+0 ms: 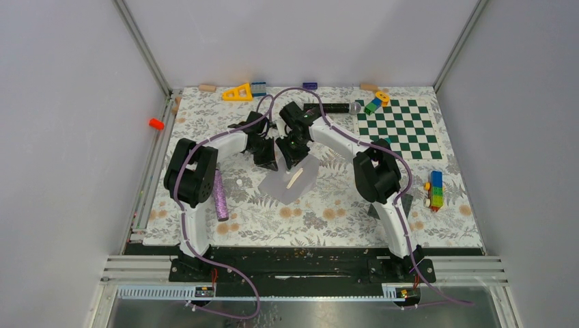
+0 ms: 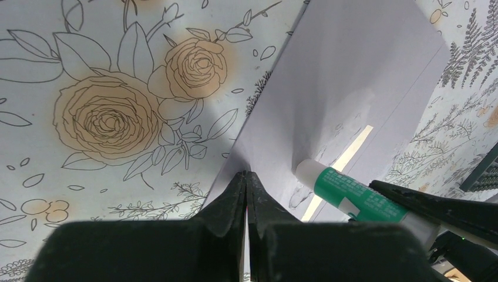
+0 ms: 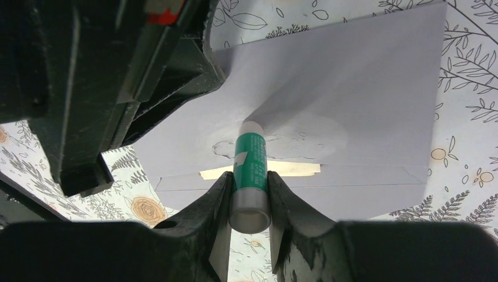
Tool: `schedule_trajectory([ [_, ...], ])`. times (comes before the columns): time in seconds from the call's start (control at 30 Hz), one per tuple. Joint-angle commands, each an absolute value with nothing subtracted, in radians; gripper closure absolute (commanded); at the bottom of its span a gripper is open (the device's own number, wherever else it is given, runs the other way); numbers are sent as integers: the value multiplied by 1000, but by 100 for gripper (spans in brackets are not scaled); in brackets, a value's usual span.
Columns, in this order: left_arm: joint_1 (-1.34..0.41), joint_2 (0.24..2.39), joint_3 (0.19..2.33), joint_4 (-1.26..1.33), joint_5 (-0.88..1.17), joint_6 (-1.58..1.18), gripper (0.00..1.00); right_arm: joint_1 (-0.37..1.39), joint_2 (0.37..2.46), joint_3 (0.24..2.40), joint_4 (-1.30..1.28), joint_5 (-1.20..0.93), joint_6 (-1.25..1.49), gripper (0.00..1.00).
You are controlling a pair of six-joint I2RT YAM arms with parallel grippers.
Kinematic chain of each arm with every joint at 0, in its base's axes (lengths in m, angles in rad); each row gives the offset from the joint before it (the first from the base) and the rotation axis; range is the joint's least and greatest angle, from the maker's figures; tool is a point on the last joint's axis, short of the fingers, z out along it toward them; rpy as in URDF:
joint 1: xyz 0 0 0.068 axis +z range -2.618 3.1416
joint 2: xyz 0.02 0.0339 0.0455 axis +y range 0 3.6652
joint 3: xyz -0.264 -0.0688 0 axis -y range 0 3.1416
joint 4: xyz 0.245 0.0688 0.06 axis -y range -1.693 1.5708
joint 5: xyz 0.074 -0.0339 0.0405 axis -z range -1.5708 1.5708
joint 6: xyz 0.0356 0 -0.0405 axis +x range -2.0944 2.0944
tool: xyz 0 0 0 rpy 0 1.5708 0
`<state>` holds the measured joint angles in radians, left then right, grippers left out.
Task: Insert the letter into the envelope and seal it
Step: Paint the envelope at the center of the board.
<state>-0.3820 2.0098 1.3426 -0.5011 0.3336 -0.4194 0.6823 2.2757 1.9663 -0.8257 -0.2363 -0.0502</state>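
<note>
The light grey paper envelope (image 1: 276, 186) lay mid-worktop (image 1: 328, 219) on floral print, its flap open and the tan parchment letter (image 3: 261, 170) showing as a strip inside. The left claw (image 2: 246, 175) was clenched on the envelope's edge. The right claw (image 3: 249, 179) grasped a smooth green-and-white glue stick (image 3: 249, 153), its tip on the envelope's matte body. Light, even strokes there would probably suit, with the thin paper kept taut.

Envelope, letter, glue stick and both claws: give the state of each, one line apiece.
envelope: flap open, not sealed, wet smears on the body.
letter: inside the envelope, only a tan strip showing at the mouth.
glue stick: gripped, tip pressed on the envelope's body.
left claw: shut on the envelope's edge.
right claw: shut on the glue stick.
</note>
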Motion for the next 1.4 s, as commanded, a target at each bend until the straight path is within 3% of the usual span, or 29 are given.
schedule_trajectory([
  [0.0,-409,2064,1339,-505,234,-403,100,707,2288,1997,-822,-253,-37,100],
  [0.5,-414,2055,1328,-500,201,-397,100,700,2258,1964,-832,-68,-104,100],
  [1.37,-419,2051,1324,-494,180,-402,100,657,2213,1922,-846,57,-151,100],
])
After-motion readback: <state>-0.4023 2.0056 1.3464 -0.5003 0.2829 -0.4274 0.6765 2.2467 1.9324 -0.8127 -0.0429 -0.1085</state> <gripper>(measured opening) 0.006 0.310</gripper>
